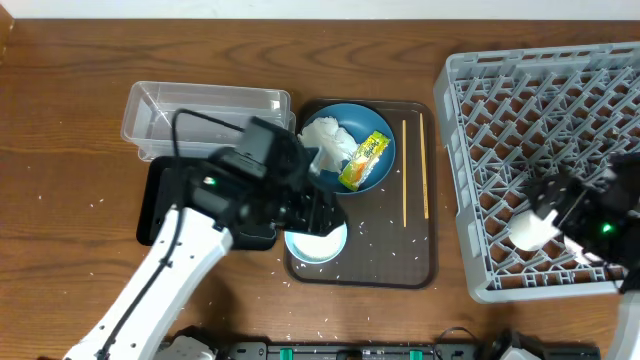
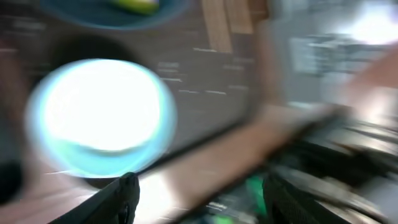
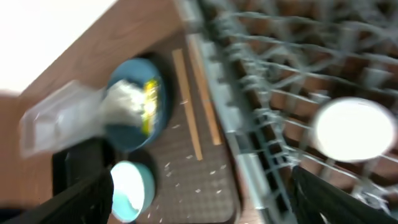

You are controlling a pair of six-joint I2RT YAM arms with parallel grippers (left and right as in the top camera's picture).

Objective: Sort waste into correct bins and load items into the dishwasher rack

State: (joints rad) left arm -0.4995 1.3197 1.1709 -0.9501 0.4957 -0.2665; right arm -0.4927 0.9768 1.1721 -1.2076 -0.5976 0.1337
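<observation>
Jaws of left gripper (image 2: 199,190) stand wide near the light-blue-rimmed vessel (image 1: 318,245), six o'clock on the brown tray (image 1: 400,258). Right gripper (image 3: 202,186), wide too, holds nothing above the grey rack (image 1: 462,180).

Black tray (image 1: 152,208) mostly hidden; wrist views blurred

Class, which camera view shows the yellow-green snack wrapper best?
Overhead: the snack wrapper lies sharp and whole on the blue plate beside the tissue. Right wrist shows a small yellow blur; left wrist only a blurred sliver at the picture's top edge.
</observation>
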